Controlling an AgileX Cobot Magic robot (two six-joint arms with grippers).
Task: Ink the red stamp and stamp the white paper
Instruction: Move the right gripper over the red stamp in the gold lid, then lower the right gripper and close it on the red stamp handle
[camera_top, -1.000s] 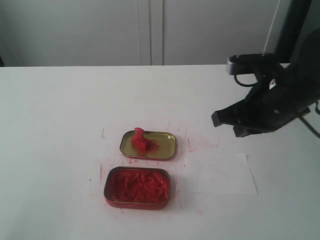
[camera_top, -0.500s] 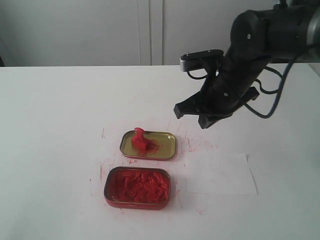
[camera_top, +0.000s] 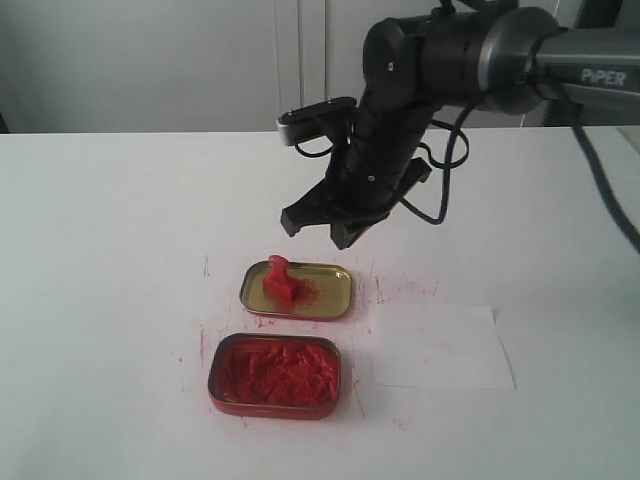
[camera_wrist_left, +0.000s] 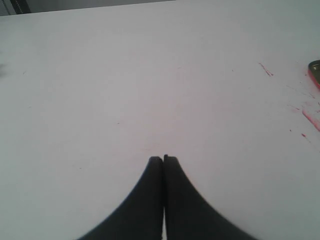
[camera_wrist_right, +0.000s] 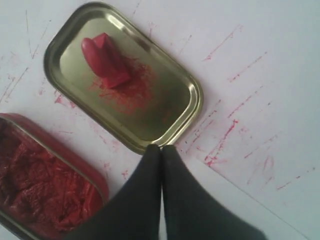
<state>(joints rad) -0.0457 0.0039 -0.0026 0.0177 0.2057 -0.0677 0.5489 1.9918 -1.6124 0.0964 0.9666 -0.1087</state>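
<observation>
The red stamp (camera_top: 279, 281) stands in the shallow gold lid (camera_top: 330, 290), over a red smudge; in the right wrist view the red stamp (camera_wrist_right: 105, 60) lies inside the lid (camera_wrist_right: 192, 100). My right gripper (camera_top: 315, 232) hovers above and just behind the lid, shut and holding nothing. Its tips (camera_wrist_right: 161, 147) sit over the lid's rim, apart from the stamp. The white paper (camera_top: 440, 350) lies flat to the right of the ink tin (camera_top: 275, 375). My left gripper (camera_wrist_left: 163, 159) is shut over bare table and does not show in the exterior view.
The open tin of red ink (camera_wrist_right: 45, 190) sits in front of the lid. Red ink streaks (camera_top: 400, 288) mark the white table around both. The right arm (camera_top: 450, 60) reaches in from the upper right with a dangling cable.
The right arm has swept left from the table's right side, across the paper area, to a spot above the gold lid. Stamp, lid, tin and paper have not moved.
</observation>
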